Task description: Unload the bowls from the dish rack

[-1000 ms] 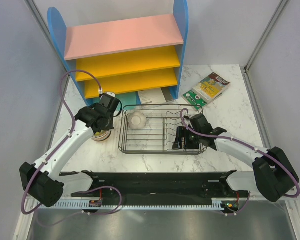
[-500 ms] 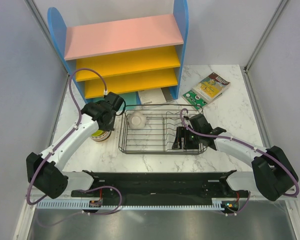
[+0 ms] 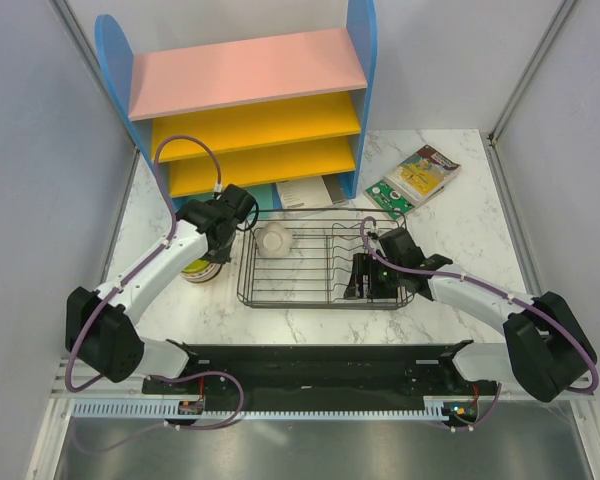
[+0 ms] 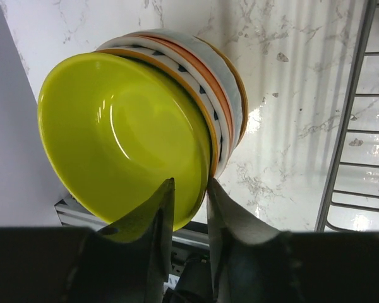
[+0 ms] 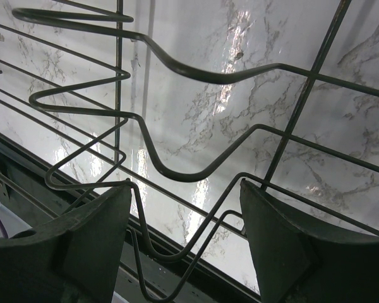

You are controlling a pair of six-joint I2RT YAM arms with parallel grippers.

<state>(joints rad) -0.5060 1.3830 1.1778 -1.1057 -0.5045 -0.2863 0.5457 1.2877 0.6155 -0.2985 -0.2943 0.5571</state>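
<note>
The black wire dish rack [image 3: 320,303] sits mid-table. One white bowl [image 3: 275,238] lies in its left part. A stack of bowls [image 3: 194,270] stands on the table left of the rack; in the left wrist view a yellow-green bowl [image 4: 120,132] tops it, over orange-and-white ones. My left gripper [image 3: 223,228] is at the stack, its fingers at the top bowl's rim, jaws a narrow gap apart, holding nothing [image 4: 191,189]. My right gripper [image 3: 365,276] is open inside the rack's right part, its fingers [image 5: 284,246] straddling the prong wires [image 5: 177,63].
A blue shelf unit [image 3: 250,100] with pink and yellow boards stands behind the rack. Two booklets [image 3: 415,178] lie at the back right. The rack's left rim [image 4: 347,126] shows in the left wrist view. Grey walls close both sides.
My left arm has turned its gripper a little and lowered it slightly, still at the bowl stack. The right arm and the white bowl have not moved.
</note>
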